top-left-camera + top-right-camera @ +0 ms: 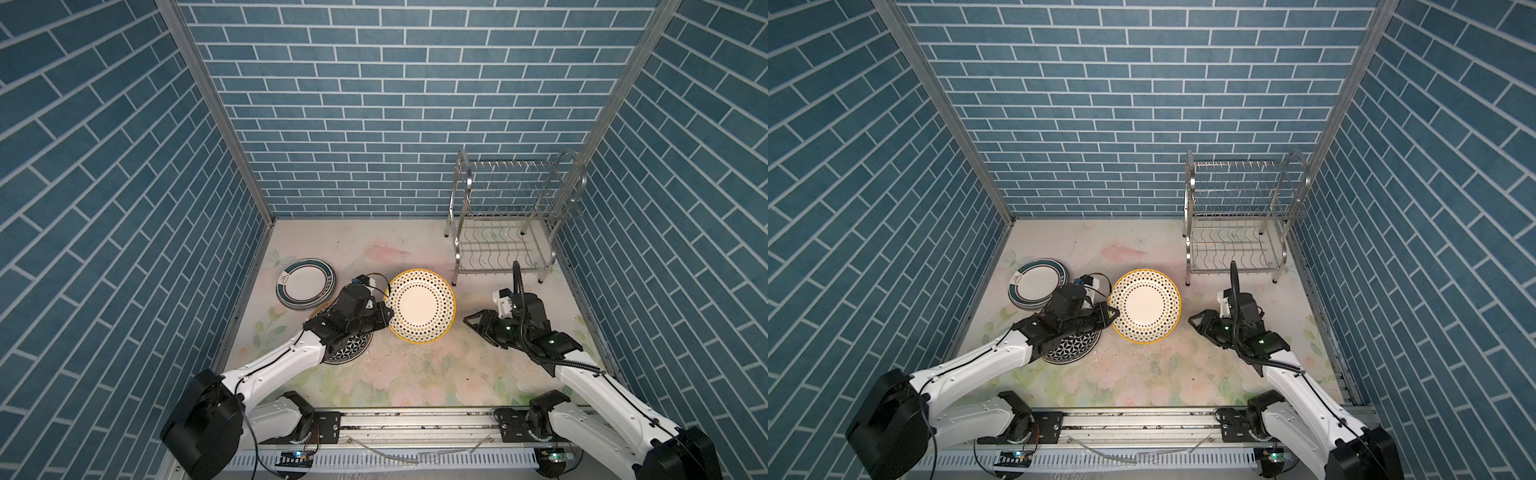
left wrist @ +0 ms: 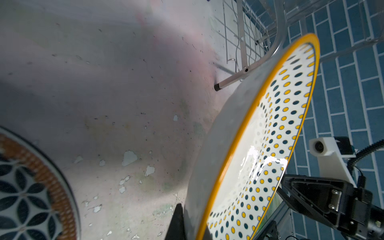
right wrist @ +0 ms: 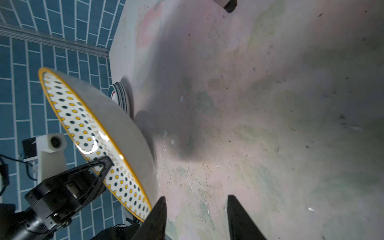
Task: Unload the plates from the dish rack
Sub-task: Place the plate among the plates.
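Note:
In both top views a white plate with a yellow rim and yellow and dark dots [image 1: 419,305] [image 1: 1144,305] hangs tilted toward the front above the middle of the table. My left gripper [image 1: 386,313] [image 1: 1111,316] is shut on its left rim. In the left wrist view the plate [image 2: 270,135] is large in the right half of the frame, and one finger of the left gripper [image 2: 193,224] presses its grey underside. My right gripper [image 1: 471,322] [image 3: 197,207] stands open just right of the plate [image 3: 87,116], holding nothing. The dish rack [image 1: 511,216] [image 1: 1237,216] stands at the back right with no plates showing in it.
A stack of teal-banded plates [image 1: 305,286] [image 1: 1038,284] lies at the left. A black-lattice plate [image 1: 349,353] [image 2: 27,197] lies under my left arm. Blue brick walls [image 1: 374,124] close in three sides. A metal rail [image 1: 415,419] runs along the front.

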{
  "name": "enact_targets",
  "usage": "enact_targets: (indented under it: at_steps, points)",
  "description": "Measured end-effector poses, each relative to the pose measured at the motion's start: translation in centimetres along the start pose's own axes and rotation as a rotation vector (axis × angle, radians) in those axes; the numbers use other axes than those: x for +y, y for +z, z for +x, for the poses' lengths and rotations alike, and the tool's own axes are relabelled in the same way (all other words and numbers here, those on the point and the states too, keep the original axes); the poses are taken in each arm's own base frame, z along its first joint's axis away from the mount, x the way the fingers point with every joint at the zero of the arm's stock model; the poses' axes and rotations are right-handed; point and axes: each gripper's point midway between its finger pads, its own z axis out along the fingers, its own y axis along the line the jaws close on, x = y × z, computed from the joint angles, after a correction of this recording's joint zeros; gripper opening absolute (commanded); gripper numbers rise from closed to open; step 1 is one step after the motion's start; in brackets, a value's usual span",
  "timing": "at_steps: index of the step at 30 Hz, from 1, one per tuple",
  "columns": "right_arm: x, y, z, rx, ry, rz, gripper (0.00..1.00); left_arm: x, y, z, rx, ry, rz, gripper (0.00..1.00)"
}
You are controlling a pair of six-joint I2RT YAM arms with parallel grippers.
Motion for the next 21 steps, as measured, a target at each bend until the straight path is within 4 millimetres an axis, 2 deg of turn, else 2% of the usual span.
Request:
enact_targets:
  at_steps: [8, 14, 21]
  points:
    - [1.3, -3.3, -3.2, -0.11, -0.123, 0.112, 0.48, 4.6, -6.4, -3.1, -0.142, -0.127, -0.098, 0.0]
    - [0.6, -4.7, -3.9, -0.134, -0.163, 0.206, 0.5, 7.8, -8.5, -1.8, -0.104, -0.209, -0.227, 0.0]
    - [-0.4, -5.6, -4.2, -0.145, -0.197, 0.288, 0.51, 9.8, -9.9, -0.8, -0.079, -0.273, -0.308, 0.0]
